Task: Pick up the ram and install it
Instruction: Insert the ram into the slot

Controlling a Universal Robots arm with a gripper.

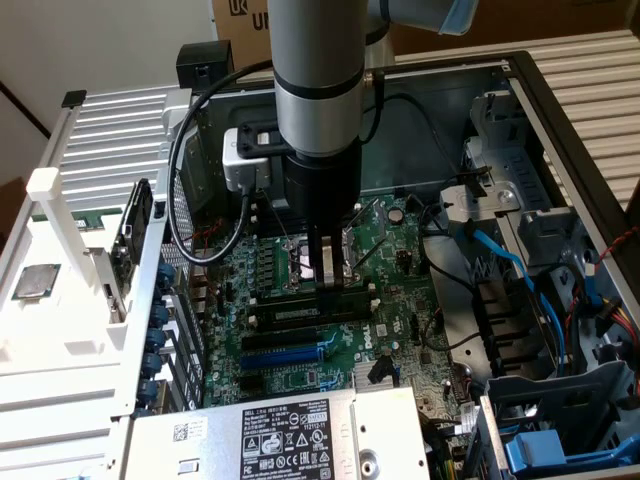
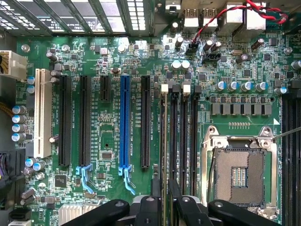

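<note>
Green motherboard [image 2: 113, 141], tool [image 1: 325, 288] at ram [image 1: 300, 313], exterior view's grey arm [image 1: 315, 80] above

Flat printed motherboard [image 2: 113, 141]: green
Long plastic slot [image 2: 124, 122]: blue
Neighbouring long slots [image 2: 84, 122]: black
Long narrow ram stick [image 1: 300, 313]: dark, pale label strip

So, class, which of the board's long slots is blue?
The blue slot, between a short black slot and a long black slot. Every other long one is black, bar one white slot.
</note>
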